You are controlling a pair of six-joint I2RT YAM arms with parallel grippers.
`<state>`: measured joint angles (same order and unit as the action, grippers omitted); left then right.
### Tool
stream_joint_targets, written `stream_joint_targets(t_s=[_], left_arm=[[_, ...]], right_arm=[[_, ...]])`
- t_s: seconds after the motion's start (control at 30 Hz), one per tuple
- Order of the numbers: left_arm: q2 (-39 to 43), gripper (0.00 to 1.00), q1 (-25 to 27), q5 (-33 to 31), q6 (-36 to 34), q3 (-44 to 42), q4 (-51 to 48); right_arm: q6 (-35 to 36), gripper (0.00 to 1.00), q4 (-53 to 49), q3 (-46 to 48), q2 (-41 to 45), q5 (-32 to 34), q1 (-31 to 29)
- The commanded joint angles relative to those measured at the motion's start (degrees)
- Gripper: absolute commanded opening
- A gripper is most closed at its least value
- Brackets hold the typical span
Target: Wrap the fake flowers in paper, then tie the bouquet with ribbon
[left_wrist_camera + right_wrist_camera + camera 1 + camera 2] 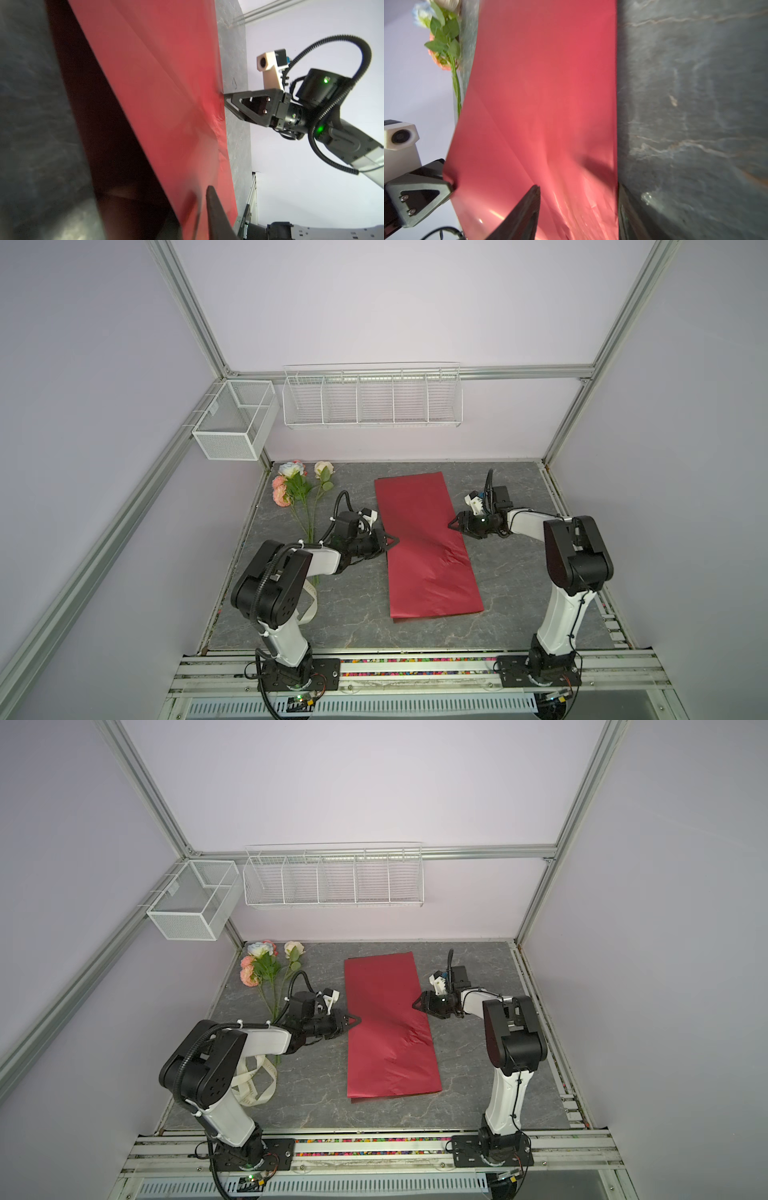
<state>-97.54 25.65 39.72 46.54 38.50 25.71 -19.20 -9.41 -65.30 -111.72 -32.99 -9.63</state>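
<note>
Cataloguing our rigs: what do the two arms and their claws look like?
Left arm and right arm: white links, black joints, black ribbed cable. Left claw and right claw: black, triangular open-frame fingers, white camera block beside. Green lights on the right wrist.

Robot-laboratory test cell. An aluminium-profile frame (192, 310) carries plain lilac walls (374, 302) around a grey, stone-patterned tabletop (519, 572). Two black-and-white arms (274, 585) stand on plates (328, 668) bolted to a slotted rail (415, 674) along the front edge, with a bare circuit board (305, 698) below it. A white wire rack (372, 396) and a mesh basket (232, 427) hang from the frame's bars, and each arm carries a wrist camera and corrugated cable conduit.
</note>
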Motion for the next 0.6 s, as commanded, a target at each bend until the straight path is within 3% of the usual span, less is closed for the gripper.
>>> stream_joint_targets(t_s=[0.0, 0.13, 0.27, 0.43, 0.57], left_arm=[[5.3, 0.16, 3.1, -3.0, 2.2, -4.9, 2.2], [10.8, 0.24, 5.8, -8.2, 4.4, -10.9, 3.6], [12.3, 0.3, 6.1, -7.9, 5.8, -11.9, 5.2], [10.7, 0.28, 6.1, -6.1, 7.3, -10.0, 7.3], [10.5, 0.18, 6.1, -7.6, 10.3, -10.1, 9.4]], right_arm=[[5.8, 0.62, -4.6, -0.4, -2.7, -4.3, -0.1], [8.2, 0.63, -4.8, 0.5, -1.0, -7.0, -0.4], [8.8, 0.65, -4.9, 1.8, 2.7, -7.7, -0.6], [9.7, 0.67, -7.3, 2.4, 6.5, -5.5, -0.7], [8.9, 0.75, -8.9, 4.1, 12.1, 3.3, -0.7]])
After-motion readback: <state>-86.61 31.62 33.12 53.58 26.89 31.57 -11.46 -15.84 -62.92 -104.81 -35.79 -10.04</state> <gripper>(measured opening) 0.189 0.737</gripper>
